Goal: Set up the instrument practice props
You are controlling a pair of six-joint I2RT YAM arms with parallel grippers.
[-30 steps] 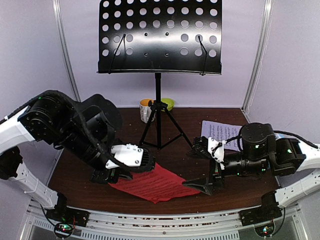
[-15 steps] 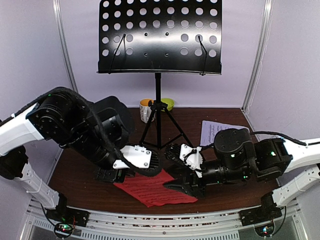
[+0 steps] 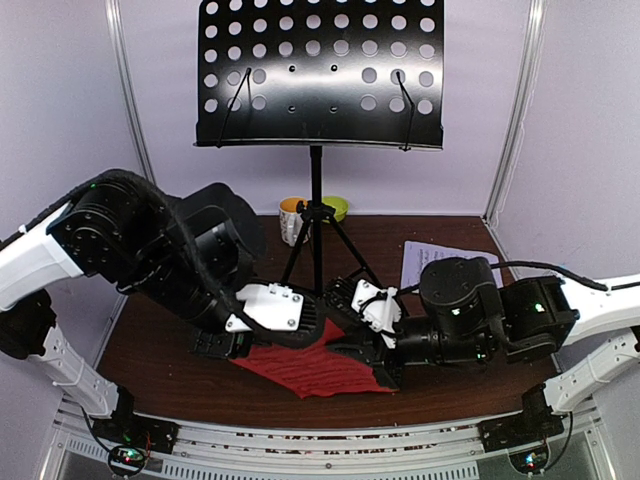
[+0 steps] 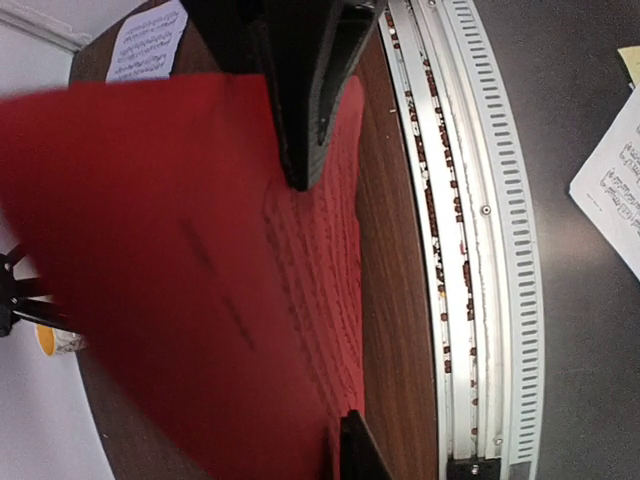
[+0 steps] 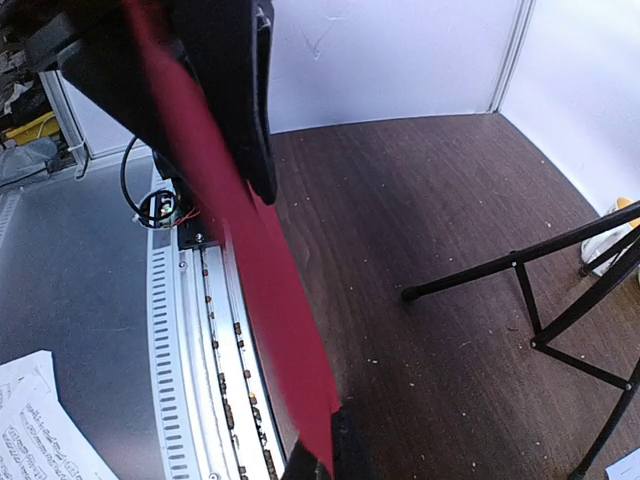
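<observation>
The black music stand [image 3: 320, 75] rises at the back centre on its tripod [image 3: 318, 262], its perforated desk bare. A red sheet-music page [image 3: 312, 366] is at the table's front, its right part lifted. My right gripper [image 3: 350, 347] is shut on that right edge, and the right wrist view shows the red page [image 5: 272, 300] running down into my gripper [image 5: 326, 456]. My left gripper [image 3: 300, 333] is at the page's left end. In the left wrist view the red page [image 4: 150, 260] fills the space between the two fingers. A pale page [image 3: 428, 262] lies flat at the right.
A white-and-orange mug [image 3: 289, 214] and a green bowl [image 3: 337, 207] sit behind the tripod by the back wall. A tripod leg [image 5: 500, 268] crosses the table beside my right gripper. A metal rail [image 4: 470, 250] edges the table's front, with loose pages [image 5: 40, 425] on the floor beyond it.
My right arm has swung left to the red page and closed on its right edge, which has lifted. The left arm has shifted slightly right with the page.
</observation>
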